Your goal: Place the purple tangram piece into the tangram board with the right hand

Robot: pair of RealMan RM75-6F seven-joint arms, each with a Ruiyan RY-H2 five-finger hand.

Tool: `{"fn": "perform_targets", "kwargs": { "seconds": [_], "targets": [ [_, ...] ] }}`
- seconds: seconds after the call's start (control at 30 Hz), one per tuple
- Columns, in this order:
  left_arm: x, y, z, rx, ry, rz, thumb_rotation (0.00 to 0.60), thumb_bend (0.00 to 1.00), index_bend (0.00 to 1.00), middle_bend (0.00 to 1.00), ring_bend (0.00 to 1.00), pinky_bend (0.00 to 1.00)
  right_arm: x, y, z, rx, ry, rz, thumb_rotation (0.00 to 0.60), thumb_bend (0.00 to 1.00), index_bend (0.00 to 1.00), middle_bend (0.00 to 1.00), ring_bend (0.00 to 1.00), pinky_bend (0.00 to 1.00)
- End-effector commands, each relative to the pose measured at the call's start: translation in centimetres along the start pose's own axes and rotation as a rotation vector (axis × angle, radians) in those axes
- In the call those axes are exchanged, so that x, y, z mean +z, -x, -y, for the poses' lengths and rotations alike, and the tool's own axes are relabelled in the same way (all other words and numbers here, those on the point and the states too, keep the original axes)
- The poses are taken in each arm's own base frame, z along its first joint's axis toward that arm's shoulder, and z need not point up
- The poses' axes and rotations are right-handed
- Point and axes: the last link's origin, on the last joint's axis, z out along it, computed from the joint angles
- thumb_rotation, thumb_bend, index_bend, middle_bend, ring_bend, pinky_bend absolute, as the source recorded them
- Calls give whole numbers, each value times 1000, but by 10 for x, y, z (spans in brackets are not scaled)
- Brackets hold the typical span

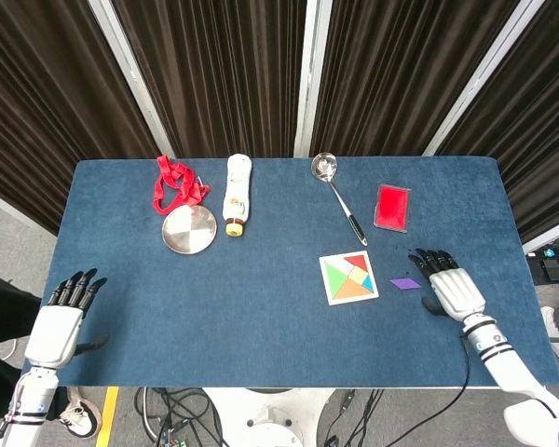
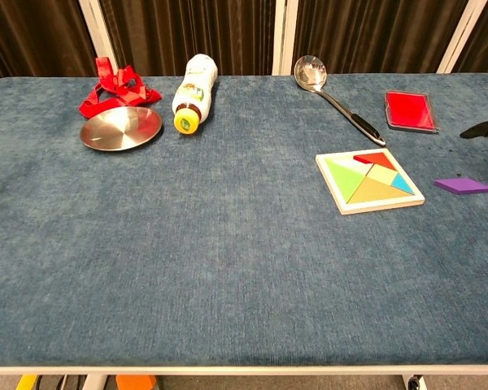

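Purple tangram piece (image 1: 405, 283) lies flat just right of the tangram board (image 1: 348, 277), long axis crosswise, with the right hand (image 1: 449, 288) just beyond it, fingers spread and empty, far nearer than the left hand (image 1: 56, 323).

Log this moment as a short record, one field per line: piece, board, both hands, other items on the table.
purple piece: purple tangram piece lies flat on the blue table, just right of the board, apart from it
board: tangram board holds coloured pieces
right hand: right hand open, fingers spread, just right of the purple piece, holding nothing
left hand: left hand open at the table's near left edge
other items: ladle, red case, bottle lying down, metal plate, red ribbon
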Motion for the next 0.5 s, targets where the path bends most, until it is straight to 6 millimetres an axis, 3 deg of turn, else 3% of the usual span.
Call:
{"fn": "perform_targets", "kwargs": {
  "seconds": [0.03,0.2,0.5],
  "targets": [
    [0,0,0,0,-1,2,600,30,134,45,0,136,0,0,1,-1,0,21,600,203,0,0,0,0],
    [0,2,1,-4,-2,6,600,30,134,45,0,137,2,-4,3,-11,-4,27,600,195,27,0,0,0],
    [1,3,1,-6,-7,10,600,30,134,45,0,137,14,-8,9,-22,-5,53,600,204,202,0,0,0]
  ]
}}
